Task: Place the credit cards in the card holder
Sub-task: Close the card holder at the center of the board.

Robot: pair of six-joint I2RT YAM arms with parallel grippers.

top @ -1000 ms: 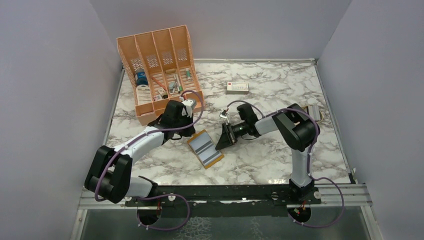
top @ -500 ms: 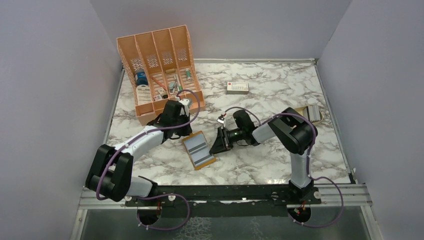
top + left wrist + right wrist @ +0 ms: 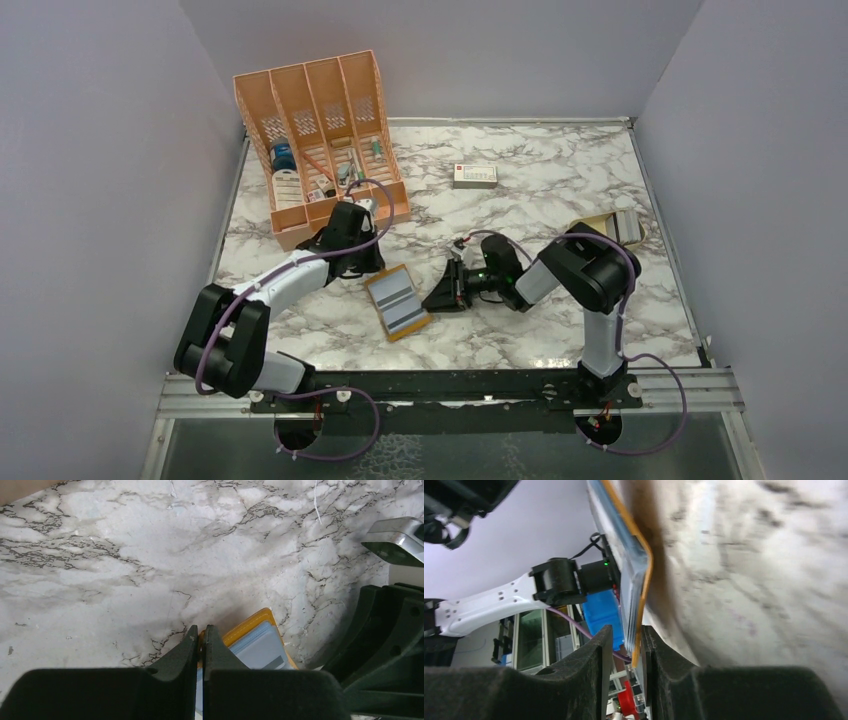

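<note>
The card holder (image 3: 397, 302) is held open just above the marble, orange rim up, grey-blue pockets showing. My left gripper (image 3: 371, 270) is shut on its far left edge; the left wrist view shows the jaws (image 3: 201, 631) pinching the orange rim, with a grey card (image 3: 267, 652) in a pocket. My right gripper (image 3: 438, 298) lies low at the holder's right edge. In the right wrist view its jaws (image 3: 626, 632) straddle that edge (image 3: 638, 600), one finger against it, a thin gap at the other. More grey credit cards (image 3: 626, 222) lie at the far right.
A large orange desk organiser (image 3: 318, 140) with small items stands at the back left, just behind my left arm. A white box with a red mark (image 3: 474, 175) lies at the back centre. A tan dish (image 3: 590, 221) sits beside the cards at the right.
The card holder has moved left and slightly nearer with my left gripper on it. My right gripper followed it left, now around its right edge.
</note>
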